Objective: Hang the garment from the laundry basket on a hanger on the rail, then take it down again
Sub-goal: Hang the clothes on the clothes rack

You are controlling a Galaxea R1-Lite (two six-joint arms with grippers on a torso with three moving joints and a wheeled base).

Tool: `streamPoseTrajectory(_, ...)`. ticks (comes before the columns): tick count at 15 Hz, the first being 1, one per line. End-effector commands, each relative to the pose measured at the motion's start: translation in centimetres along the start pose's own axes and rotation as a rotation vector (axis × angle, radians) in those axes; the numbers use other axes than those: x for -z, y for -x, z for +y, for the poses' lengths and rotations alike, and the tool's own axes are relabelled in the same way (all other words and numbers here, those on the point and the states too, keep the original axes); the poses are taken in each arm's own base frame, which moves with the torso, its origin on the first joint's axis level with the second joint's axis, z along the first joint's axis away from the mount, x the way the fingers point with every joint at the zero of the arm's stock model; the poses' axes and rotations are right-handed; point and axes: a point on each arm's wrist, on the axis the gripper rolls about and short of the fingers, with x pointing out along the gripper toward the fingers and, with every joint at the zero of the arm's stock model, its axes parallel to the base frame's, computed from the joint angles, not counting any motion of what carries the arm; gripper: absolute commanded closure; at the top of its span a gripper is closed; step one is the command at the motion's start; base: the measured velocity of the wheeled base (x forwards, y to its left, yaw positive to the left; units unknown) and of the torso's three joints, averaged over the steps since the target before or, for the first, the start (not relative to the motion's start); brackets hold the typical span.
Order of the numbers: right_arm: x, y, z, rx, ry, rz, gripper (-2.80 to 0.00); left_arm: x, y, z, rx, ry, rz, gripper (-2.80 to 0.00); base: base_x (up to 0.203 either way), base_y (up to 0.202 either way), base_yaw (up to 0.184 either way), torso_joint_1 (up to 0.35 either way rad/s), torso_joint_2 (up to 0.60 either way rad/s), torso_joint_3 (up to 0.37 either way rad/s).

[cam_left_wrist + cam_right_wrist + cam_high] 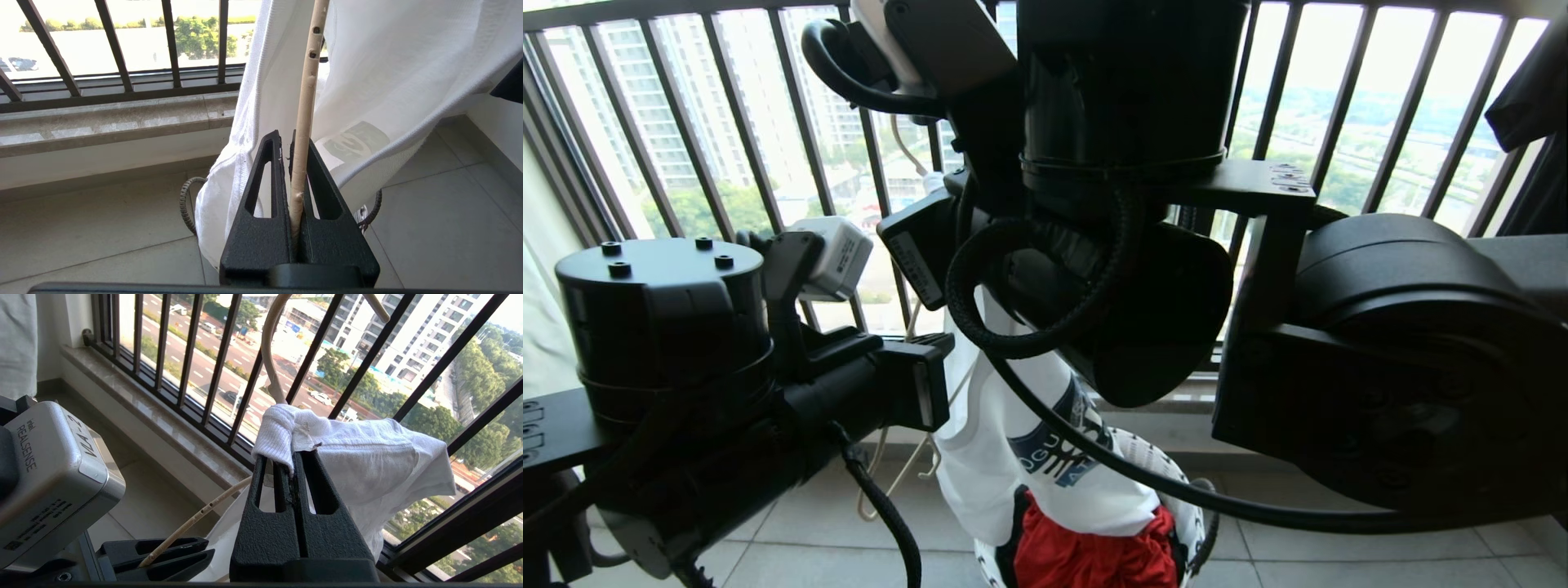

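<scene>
Garment hanging vertically over basket

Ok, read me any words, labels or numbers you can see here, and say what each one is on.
"intel REALSENSE": side of the silver box-shaped wrist camera.
"VLA-2": sticker on that same camera's top.
"OGU", partly hidden: navy logo print on the white T-shirt.
Small label on the camera's lower edge: too small to read.
White label on the black arm module: blurred, unreadable.

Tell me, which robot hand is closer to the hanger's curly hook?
Right. The right gripper pinches the white T-shirt collar just beneath the hanger hook. The left gripper clamps the hanger's lower wire, farther from the hook.
</scene>
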Motion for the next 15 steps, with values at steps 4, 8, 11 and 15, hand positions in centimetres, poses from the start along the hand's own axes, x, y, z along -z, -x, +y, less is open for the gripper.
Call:
streamPoseTrajectory(4, -0.2, 0.2, -0.2, 0.043, -0.002, 0.009, 0.0, -0.1, -0.9, 0.7, -0.026, -0.008, -0.089, 0.0, 0.0, 0.0, 0.0, 0.0, 0.0, 0.0)
streamPoseTrajectory(8, -0.3, 0.2, -0.2, 0.05, -0.001, 0.008, 0.0, 0.1, -1.1, 0.7, -0.018, 0.0, -0.135, 0.0, 0.0, 0.0, 0.0, 0.0, 0.0, 0.0)
streamPoseTrajectory(11, -0.9, 0.5, -0.1, 0.046, -0.012, -0.011, 0.0, 0.5, -1.7, 0.7, -0.025, -0.015, -0.119, 0.0, 0.0, 0.0, 0.0, 0.0, 0.0, 0.0)
streamPoseTrajectory(15, -0.8, 0.6, 0.5, 0.031, -0.008, -0.006, 0.0, 0.5, -1.8, 1.0, -0.039, -0.014, -0.121, 0.0, 0.0, 0.0, 0.0, 0.0, 0.0, 0.0)
